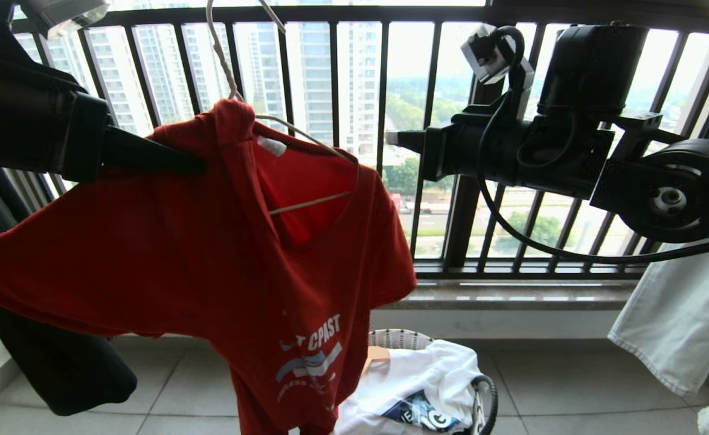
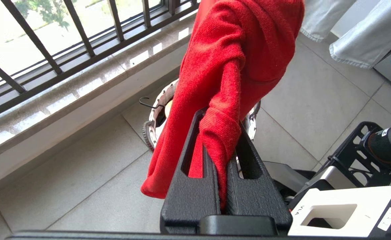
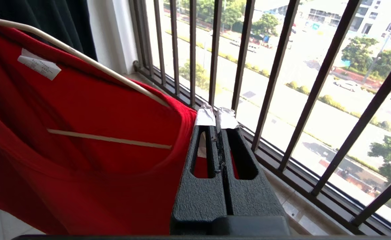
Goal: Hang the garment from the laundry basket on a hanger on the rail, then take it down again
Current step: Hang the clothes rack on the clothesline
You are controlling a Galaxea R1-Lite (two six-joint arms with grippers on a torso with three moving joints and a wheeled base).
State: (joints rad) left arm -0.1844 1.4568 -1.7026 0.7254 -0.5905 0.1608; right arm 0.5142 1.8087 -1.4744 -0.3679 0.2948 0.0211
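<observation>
As the head view shows it, the garment point(image 1: 209, 254) hangs crooked on the hanger point(image 1: 306, 203) in front of the window railing point(image 1: 391, 121), above the laundry basket point(image 1: 400, 338); the left gripper point(image 1: 194, 164) reaches in at its left shoulder; the right gripper point(image 1: 394, 139) sits just beside the right shoulder, apart from the cloth.

Left wrist view: fingers point(image 2: 238, 193) closed tight on a bunched fold of the red fabric point(image 2: 222, 133); basket rim point(image 2: 149, 133) visible below on the tiled floor point(image 2: 82, 186).

Right wrist view: taped fingertips point(image 3: 206, 117) pressed together, holding nothing; cloth edge just beside them; hanger wire point(image 3: 82, 56) runs under the shoulder.

Judgement: knit is light, limp and stretchy, will sag and slide on thin wire; best taken at shoulder seam or collar, hanger at its hook.
</observation>
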